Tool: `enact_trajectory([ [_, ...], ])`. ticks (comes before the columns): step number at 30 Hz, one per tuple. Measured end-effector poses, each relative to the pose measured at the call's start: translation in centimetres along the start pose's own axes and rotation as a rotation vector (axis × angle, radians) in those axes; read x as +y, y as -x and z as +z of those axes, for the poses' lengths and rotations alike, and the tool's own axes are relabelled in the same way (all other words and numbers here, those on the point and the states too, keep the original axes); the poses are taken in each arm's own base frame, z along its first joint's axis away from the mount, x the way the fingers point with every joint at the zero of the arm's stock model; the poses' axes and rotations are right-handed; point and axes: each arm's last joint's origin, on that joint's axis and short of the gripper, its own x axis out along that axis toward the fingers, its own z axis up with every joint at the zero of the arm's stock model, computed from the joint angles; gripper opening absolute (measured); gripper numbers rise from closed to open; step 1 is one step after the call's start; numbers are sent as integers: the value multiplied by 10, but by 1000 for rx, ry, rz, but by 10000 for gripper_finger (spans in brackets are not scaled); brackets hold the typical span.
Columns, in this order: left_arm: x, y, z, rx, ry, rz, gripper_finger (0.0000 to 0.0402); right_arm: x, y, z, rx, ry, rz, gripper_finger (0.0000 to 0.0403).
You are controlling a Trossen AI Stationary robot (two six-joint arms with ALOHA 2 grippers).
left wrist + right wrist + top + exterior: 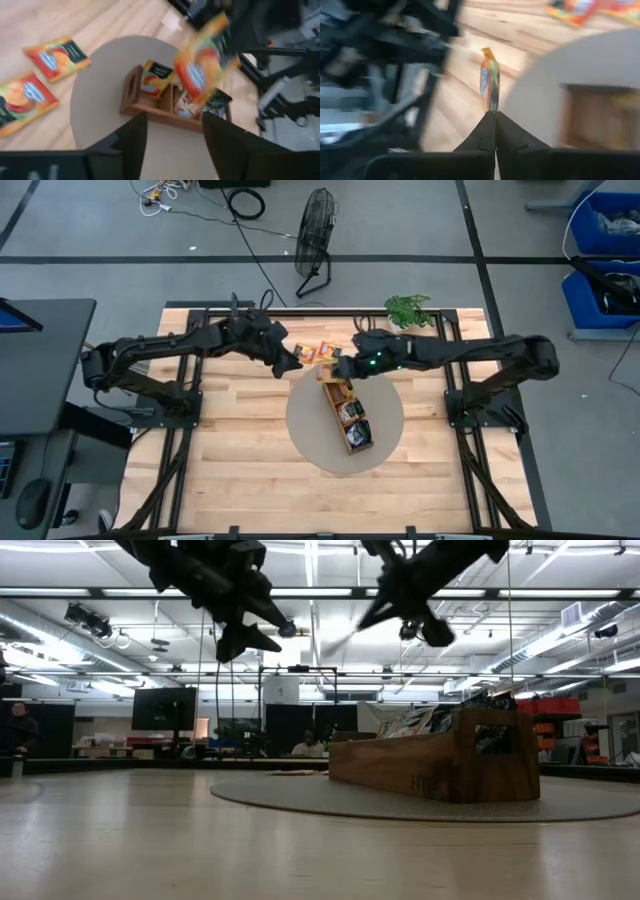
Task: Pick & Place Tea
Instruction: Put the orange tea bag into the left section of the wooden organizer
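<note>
Sachets already fill part of the long brown wooden compartment tray (348, 416) on the round grey-beige mat (385, 442), while orange ones (56, 50) wait on the table's far side. We see the right gripper (494, 116) pinching one orange-yellow sachet (490, 77) by its edge; the left gripper (172, 131), beside it, stands wide, empty.

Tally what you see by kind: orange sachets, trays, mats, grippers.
Orange sachets: 4, two on the table, one in the tray, one in the right gripper
Trays: 1
Mats: 1
Grippers: 2, with the left gripper
Total: 8
Darker sachets in the tray are too blurred to count.
</note>
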Motion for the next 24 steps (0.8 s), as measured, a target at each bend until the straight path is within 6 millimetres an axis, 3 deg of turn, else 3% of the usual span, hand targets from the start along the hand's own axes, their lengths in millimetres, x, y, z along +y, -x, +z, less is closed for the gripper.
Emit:
enact_trajectory([
  [5,11,4,-3,74,44,2,232,2,24,9,107,36,-177,1],
  [11,14,7,-3,70,62,46,230,18,32,20,160,85,-281,1],
  [24,-1,38,3,-60,-6,42,200,14,-39,24,447,158,-491,0],
])
